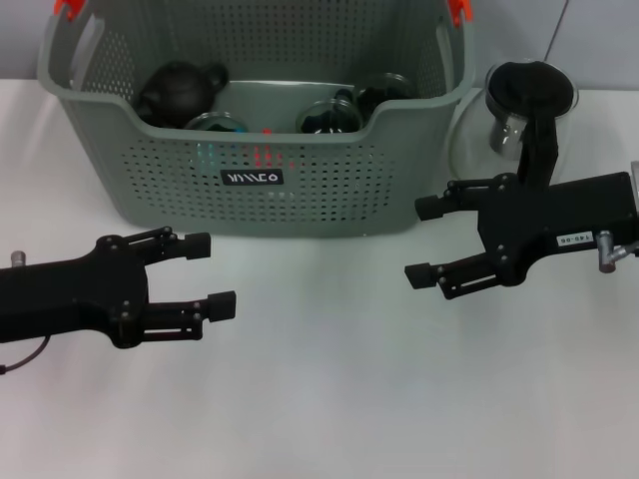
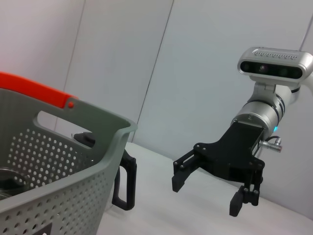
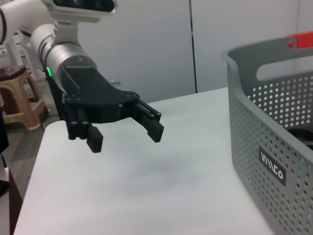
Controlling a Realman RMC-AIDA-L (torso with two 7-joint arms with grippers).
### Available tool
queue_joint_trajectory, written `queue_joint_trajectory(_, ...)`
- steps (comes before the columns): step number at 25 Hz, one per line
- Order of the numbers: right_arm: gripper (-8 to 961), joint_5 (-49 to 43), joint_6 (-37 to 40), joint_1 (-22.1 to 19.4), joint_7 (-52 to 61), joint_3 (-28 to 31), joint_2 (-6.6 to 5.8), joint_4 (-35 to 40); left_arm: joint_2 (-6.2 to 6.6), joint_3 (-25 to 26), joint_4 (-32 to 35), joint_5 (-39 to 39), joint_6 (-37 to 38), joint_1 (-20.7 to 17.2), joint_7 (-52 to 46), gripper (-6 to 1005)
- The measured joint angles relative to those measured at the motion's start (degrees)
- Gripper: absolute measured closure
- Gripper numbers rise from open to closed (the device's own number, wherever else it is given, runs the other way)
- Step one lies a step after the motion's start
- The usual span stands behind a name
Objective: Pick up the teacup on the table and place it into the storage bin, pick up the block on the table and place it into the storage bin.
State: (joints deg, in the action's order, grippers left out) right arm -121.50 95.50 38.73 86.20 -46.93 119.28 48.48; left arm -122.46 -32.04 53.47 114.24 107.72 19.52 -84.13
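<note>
Storage bin (image 1: 329,190), a grey-green perforated basket with orange-red handle clips (image 1: 457,10) and a small black label (image 1: 252,178) in white lettering, is seen at the 12 o'clock side of the white table (image 1: 329,399) in the head view. Inside it a dark teapot (image 1: 180,88) is seen toward 10 o'clock, with a glass teacup (image 1: 327,114) and other glassware (image 1: 215,123) on the floor of the bin nearer its front wall; a small red shape shows through the front perforations, but whether it is the block cannot be told. Just outside the bin, at about 2 o'clock, a glass pitcher (image 1: 519,105) with a black lid and black handle is set on the table. The left gripper (image 1: 205,274) is held at roughly 8 o'clock, in front of the bin and apart from it, its fingers spread wide with nothing between them and nothing touched. The right gripper (image 1: 427,241) is held at roughly 3 o'clock, just beside the bin's right front corner, its jaws likewise parted wide and empty. In the right wrist view the left gripper's toothed pads (image 3: 95,145) are seen spread above the bare tabletop.
</note>
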Motion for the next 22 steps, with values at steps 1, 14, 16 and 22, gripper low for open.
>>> queue_joint_trajectory(1, 26, -0.01, -0.15, 0.01, 0.00, -0.19, 0.04, -0.01, 0.01, -0.07, -0.14, 0.00, 0.00, 0.02, 0.15, 123)
queue_joint_trajectory(14, 26, 0.00, 1.11, -1.05, 0.02, -0.34, -0.35, 0.38, 0.64, -1.87, -6.93, 1.80, -1.84, 4.33, 4.96, 123)
queue_joint_trajectory(16, 26, -0.04, 1.36, -1.10, 0.03, -0.31, -0.54, 0.40, 0.66, -2.31, -7.51, 2.13, -2.40, 4.68, 5.23, 123)
queue_joint_trajectory(22, 26, -1.06, 0.93, -1.44, 0.04, -0.42, -1.02, 0.52, 0.48, -5.61, -9.59, 2.84, -7.18, 5.47, 5.93, 123)
